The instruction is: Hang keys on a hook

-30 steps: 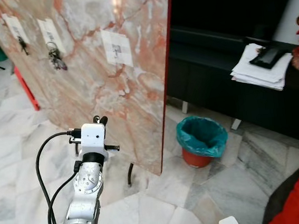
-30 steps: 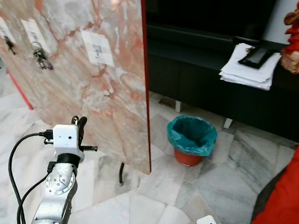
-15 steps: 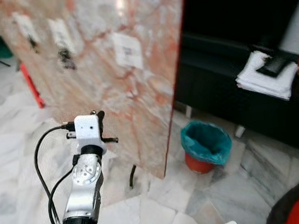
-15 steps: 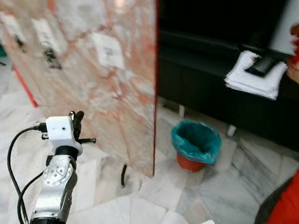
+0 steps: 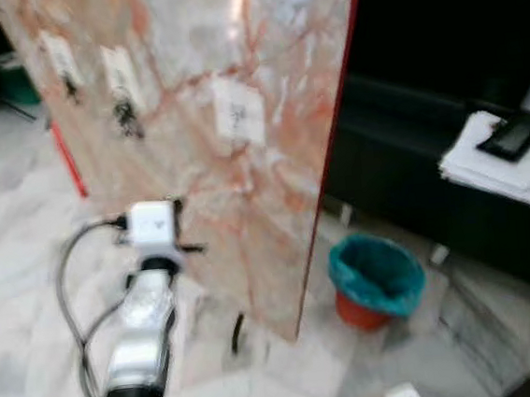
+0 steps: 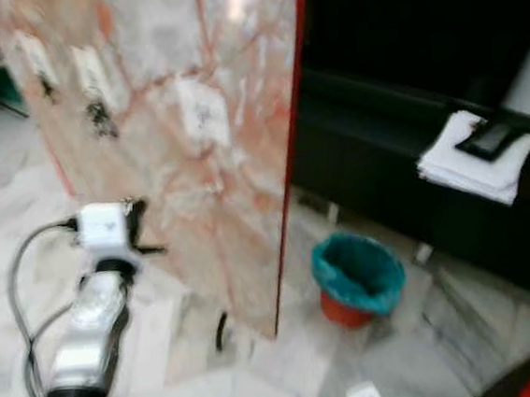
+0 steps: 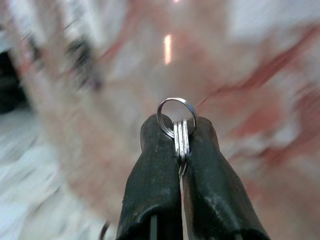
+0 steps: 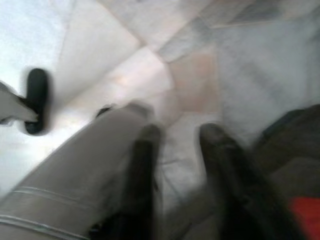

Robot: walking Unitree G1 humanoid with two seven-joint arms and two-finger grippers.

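Observation:
A tall marble-patterned board (image 5: 273,188) stands upright and carries three white hook plates. Dark key bunches hang from the two left plates (image 5: 128,118). Nothing can be seen hanging from the right plate (image 5: 238,114). My left gripper (image 7: 179,125) is shut on a silver key ring (image 7: 177,112), whose loop sticks out past the fingertips. In the eye views that gripper (image 5: 177,209) is raised just before the board, below and left of the right plate. My right gripper (image 8: 180,140) hangs open over the floor, blurred.
A red bin with a teal liner (image 5: 376,277) stands on the marble floor right of the board. Behind it, a low black cabinet (image 5: 404,176) holds a stack of papers (image 5: 500,152). The board's dark stand foot (image 5: 236,333) rests on the floor.
The whole picture has shifted and blurred, so the camera is moving. My left gripper keeps the ring and now sits a little nearer the right hook plate.

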